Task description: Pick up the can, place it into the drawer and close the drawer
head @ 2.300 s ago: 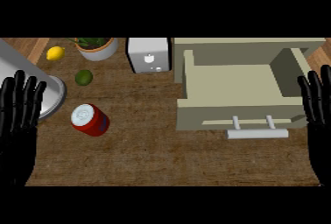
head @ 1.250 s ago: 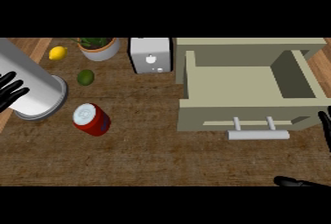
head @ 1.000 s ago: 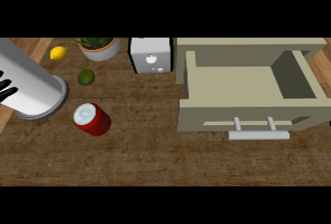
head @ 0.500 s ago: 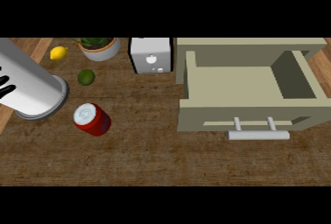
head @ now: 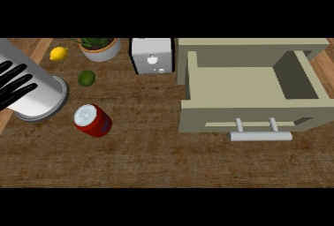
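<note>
The red can (head: 92, 120) with a white top stands slightly tilted on the wooden counter, left of centre. To its right, the beige drawer (head: 195, 90) is pulled open and nothing shows inside; its handle (head: 261, 135) faces the front edge. My left hand (head: 13, 84) shows at the left edge with straight, spread fingers, up and left of the can and apart from it. A grey cylinder stands behind it, up and left of the can. My right hand is out of sight.
A white toaster (head: 152, 55) stands at the back, next to the drawer. A potted plant (head: 99, 47), a lemon (head: 58, 53) and a green fruit (head: 87, 78) lie at the back left. Bare counter stretches along the front.
The right hand, first at the right edge, sank to the lower right and left the view. The left hand shifted to the left edge and is now coming further into view.
</note>
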### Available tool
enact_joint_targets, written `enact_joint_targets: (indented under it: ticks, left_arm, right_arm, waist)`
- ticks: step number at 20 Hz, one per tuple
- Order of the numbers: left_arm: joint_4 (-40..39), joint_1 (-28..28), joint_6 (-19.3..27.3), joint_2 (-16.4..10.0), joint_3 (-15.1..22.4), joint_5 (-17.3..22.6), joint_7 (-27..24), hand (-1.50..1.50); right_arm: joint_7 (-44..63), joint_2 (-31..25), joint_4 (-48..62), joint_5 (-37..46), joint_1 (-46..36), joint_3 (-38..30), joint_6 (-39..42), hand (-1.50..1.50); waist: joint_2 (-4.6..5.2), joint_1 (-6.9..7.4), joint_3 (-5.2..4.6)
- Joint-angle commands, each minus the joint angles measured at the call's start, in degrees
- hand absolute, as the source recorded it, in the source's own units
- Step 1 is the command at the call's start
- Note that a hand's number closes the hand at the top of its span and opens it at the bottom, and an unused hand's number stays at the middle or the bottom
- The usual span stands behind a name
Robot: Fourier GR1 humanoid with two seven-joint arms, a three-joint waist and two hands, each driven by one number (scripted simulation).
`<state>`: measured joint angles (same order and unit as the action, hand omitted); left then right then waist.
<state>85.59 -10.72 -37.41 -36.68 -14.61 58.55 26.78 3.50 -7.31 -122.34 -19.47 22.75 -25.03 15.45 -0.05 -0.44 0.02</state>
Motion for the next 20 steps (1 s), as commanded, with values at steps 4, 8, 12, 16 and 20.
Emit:
enact_joint_targets:
  ticks: [4, 8, 12, 16, 20]
  left_arm:
    - [1.35, -1.42, 3.66, 7.29, 2.97, -8.79, -1.57, -1.5]
    - [-5.77, -5.17, 1.93, 9.37, 3.87, -14.36, -3.71, -1.5]
    - [-10.39, -4.53, -1.75, 10.16, 2.62, -19.39, -7.84, -1.5]
    - [-6.54, -0.84, 0.59, 15.12, 4.88, -26.32, -12.19, -1.5]
    - [-16.96, -6.42, -1.34, 14.15, 3.03, -29.43, -15.46, -1.5]
  right_arm:
    - [1.95, 0.12, -0.81, -2.66, -0.28, -3.28, 2.2, -1.5]
    - [3.97, -0.14, -3.32, -4.14, 1.56, -4.89, 4.15, -1.5]
    - [3.39, -0.49, -1.53, -5.04, 1.65, -7.26, 6.84, -1.5]
    - [0.99, 2.12, 0.53, -2.32, 1.34, -7.71, 7.41, -1.5]
    - [3.87, 3.26, -4.09, -5.23, 2.67, -8.21, 8.53, -1.5]
  waist:
    - [0.0, 0.11, -0.02]
    - [0.07, -0.25, -0.04]
    - [0.07, -0.08, -0.03]
    - [0.03, 0.18, -0.02]
    - [0.07, -0.19, -0.04]
